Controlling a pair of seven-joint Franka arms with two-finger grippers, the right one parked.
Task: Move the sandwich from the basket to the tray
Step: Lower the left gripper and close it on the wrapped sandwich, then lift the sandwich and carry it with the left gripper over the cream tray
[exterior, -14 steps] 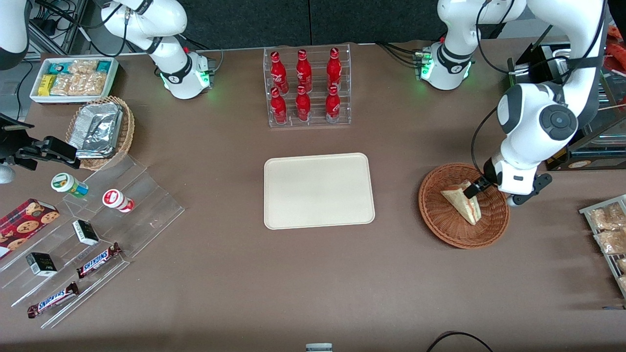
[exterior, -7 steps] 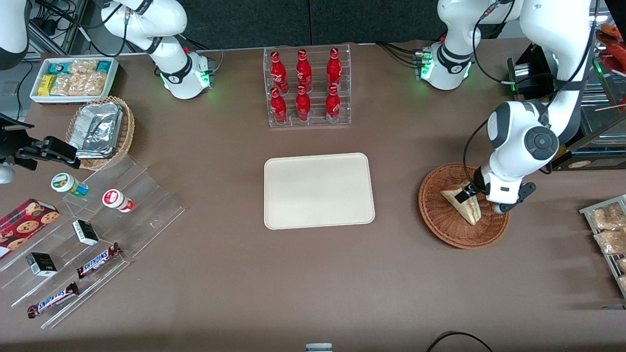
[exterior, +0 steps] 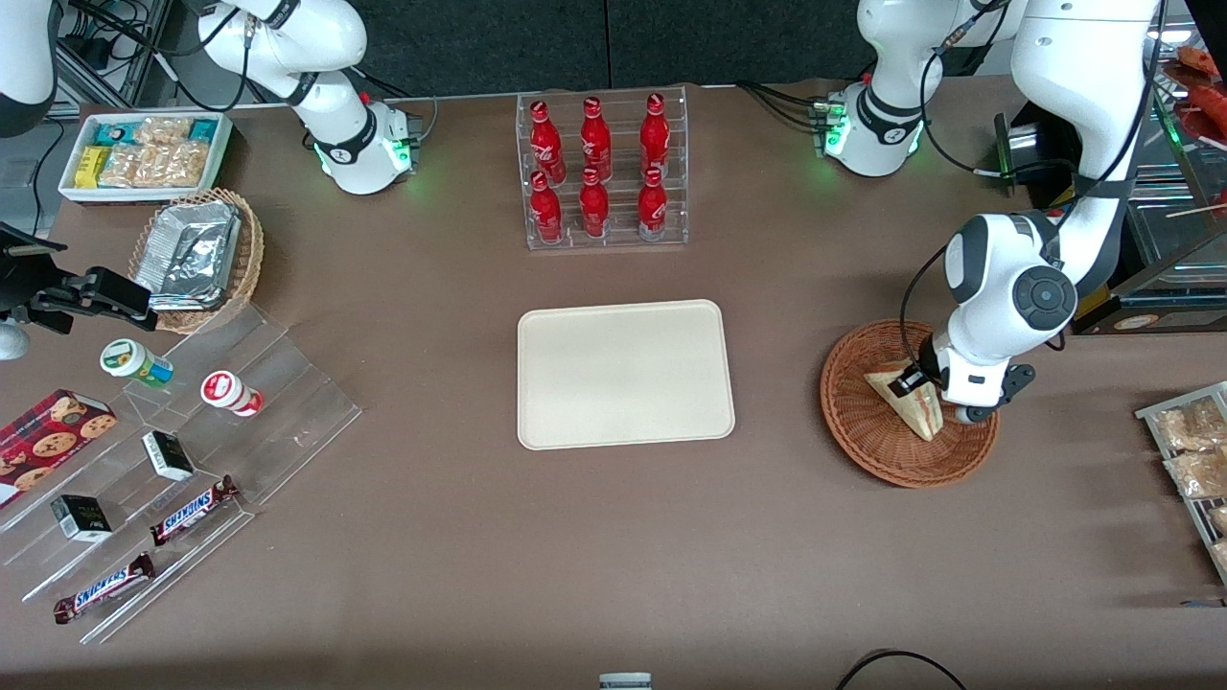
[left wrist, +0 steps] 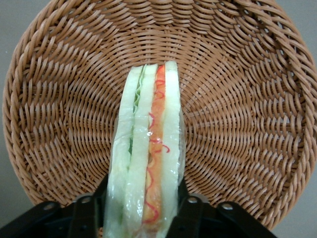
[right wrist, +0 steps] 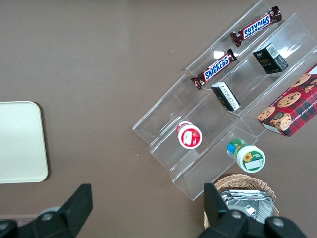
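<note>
The gripper (exterior: pixel 907 381) straddles the sandwich (left wrist: pixel 147 148) in the basket (exterior: pixel 863 436) (2 fingers (left wrist: pixel 190 213) flanking it), tray (exterior: pixel 625 374) bare.

Soft, even overhead light fills the front view, with faint shadows and a dim band along the lower edge. Glare flashes on the foil trays (exterior: pixel 187 254) at upper left. The gripper (exterior: pixel 906 383), down in the basket (exterior: pixel 863 431), shows black and slightly blurred beside the glinting wrap of the sandwich (left wrist: pixel 148 148).
</note>
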